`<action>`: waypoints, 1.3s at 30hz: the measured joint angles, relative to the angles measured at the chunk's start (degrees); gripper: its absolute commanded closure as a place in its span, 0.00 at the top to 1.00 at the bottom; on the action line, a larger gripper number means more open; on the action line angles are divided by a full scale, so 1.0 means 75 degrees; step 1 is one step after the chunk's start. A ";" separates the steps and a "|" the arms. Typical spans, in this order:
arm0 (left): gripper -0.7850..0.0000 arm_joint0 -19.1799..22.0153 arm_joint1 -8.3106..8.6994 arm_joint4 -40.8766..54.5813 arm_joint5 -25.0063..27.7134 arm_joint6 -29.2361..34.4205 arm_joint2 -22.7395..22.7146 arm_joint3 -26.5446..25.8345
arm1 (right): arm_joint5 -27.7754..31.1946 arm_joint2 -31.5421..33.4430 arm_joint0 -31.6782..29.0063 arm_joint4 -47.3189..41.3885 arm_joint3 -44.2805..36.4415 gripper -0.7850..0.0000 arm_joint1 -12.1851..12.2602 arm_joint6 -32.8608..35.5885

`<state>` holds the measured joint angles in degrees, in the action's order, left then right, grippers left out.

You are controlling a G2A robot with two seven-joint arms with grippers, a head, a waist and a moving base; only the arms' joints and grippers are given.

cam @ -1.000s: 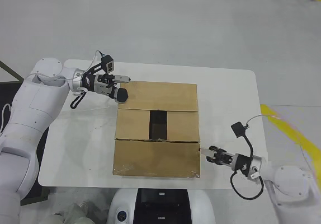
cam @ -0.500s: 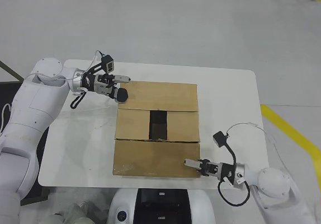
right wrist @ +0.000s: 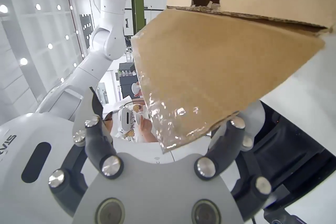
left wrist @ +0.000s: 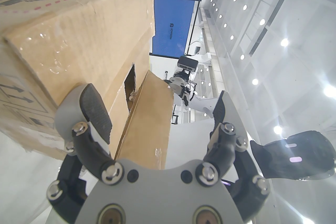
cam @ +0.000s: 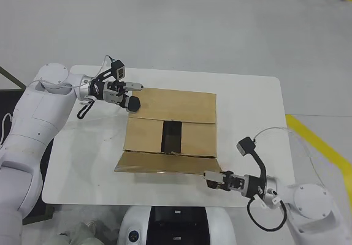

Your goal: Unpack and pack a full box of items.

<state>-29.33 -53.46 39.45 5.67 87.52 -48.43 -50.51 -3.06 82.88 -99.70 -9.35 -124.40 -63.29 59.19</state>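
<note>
A brown cardboard box (cam: 171, 131) stands mid-table with its far flap folded shut and a dark slot (cam: 173, 136) between the inner flaps. My left gripper (cam: 132, 95) hangs open at the box's far left corner. In the left wrist view the far flap (left wrist: 149, 117) lies under one of its fingers (left wrist: 95, 109). My right gripper (cam: 212, 179) is open at the near right corner. It is under the near flap (cam: 164, 163), which is tilted up. The taped corner of the near flap (right wrist: 183, 125) rests against one finger (right wrist: 236, 128) of the right gripper (right wrist: 168, 122).
The white table (cam: 78, 159) has bare strips to the left and right (cam: 256, 116) of the box. Its near edge runs close behind my right gripper. A yellow floor line (cam: 323, 147) lies beyond the right side.
My right gripper swung from the table's right side to the box's near right corner and went under the near flap, which now tilts up. The left arm has not moved.
</note>
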 measured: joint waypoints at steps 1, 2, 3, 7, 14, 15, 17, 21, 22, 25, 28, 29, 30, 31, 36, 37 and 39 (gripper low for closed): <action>1.00 0.0000 0.0000 0.0000 0.0000 0.0000 0.0000 0.0000 | 0.0036 0.0044 -0.0028 0.0009 -0.0066 1.00 0.0012 -0.0020; 1.00 0.0000 0.0000 0.0000 0.0000 0.0000 0.0000 0.0000 | 0.0059 0.0070 -0.0045 0.0016 -0.0108 1.00 0.0020 -0.0039; 1.00 0.0000 0.0000 0.0000 0.0000 0.0000 0.0000 0.0000 | 0.0085 0.0093 -0.0056 0.0015 -0.0146 1.00 0.0027 -0.0064; 1.00 0.0000 0.0000 0.0000 0.0000 0.0000 0.0000 0.0000 | 0.0189 0.0206 -0.0053 -0.0005 -0.0250 1.00 0.0055 -0.0238; 1.00 0.0000 0.0000 0.0000 0.0000 0.0000 0.0000 0.0000 | 0.0368 0.0214 0.0252 -0.0060 -0.0117 1.00 0.0072 -0.0602; 1.00 0.0000 0.0000 0.0000 0.0000 0.0000 0.0000 0.0000 | 0.0384 0.0176 0.0342 -0.0050 -0.0052 1.00 0.0071 -0.0659; 1.00 0.0000 0.0000 0.0000 0.0000 0.0000 0.0000 0.0000 | 0.0414 0.0064 0.0558 -0.0006 0.0097 1.00 0.0066 -0.0782; 1.00 0.0000 0.0000 0.0000 0.0000 0.0000 0.0000 0.0000 | 0.0415 -0.0170 0.1002 0.0090 0.0412 1.00 0.0051 -0.1011; 1.00 0.0000 0.0000 0.0000 0.0000 0.0000 0.0000 0.0000 | 0.0390 -0.0248 0.1157 0.0125 0.0534 1.00 0.0045 -0.1074; 1.00 0.0000 0.0000 0.0000 0.0000 0.0000 0.0000 0.0000 | 0.0299 -0.0456 0.1565 0.0209 0.0860 1.00 0.0027 -0.1202; 1.00 0.0000 0.0000 0.0000 0.0000 0.0000 0.0000 0.0000 | 0.0207 -0.0641 0.1958 0.0223 0.1197 1.00 0.0007 -0.1307; 1.00 0.0000 0.0000 0.0000 0.0000 0.0000 0.0000 0.0000 | 0.0185 -0.0688 0.2073 0.0222 0.1299 1.00 0.0001 -0.1335; 1.00 0.0000 0.0000 0.0000 0.0000 0.0000 0.0000 0.0000 | 0.0162 -0.0731 0.2185 0.0216 0.1402 1.00 -0.0005 -0.1368; 1.00 0.0000 0.0000 0.0000 0.0000 0.0000 0.0000 0.0000 | 0.0127 -0.0785 0.2330 0.0201 0.1533 1.00 -0.0014 -0.1411; 1.00 0.0000 0.0000 0.0000 0.0000 0.0000 0.0000 0.0000 | -0.0064 -0.0988 0.2873 0.0096 0.1988 1.00 -0.0044 -0.1444; 1.00 0.0000 0.0000 0.0000 0.0000 0.0000 0.0000 0.0000 | -0.0115 -0.1044 0.3002 0.0067 0.2101 1.00 -0.0051 -0.1423; 1.00 0.0000 0.0000 0.0000 0.0000 0.0000 0.0000 0.0000 | -0.0187 -0.1131 0.3184 0.0034 0.2271 1.00 -0.0061 -0.1383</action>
<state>-29.33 -53.46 39.45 5.67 87.52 -48.43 -50.51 -4.46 74.41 -75.82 -9.09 -107.37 -63.74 48.81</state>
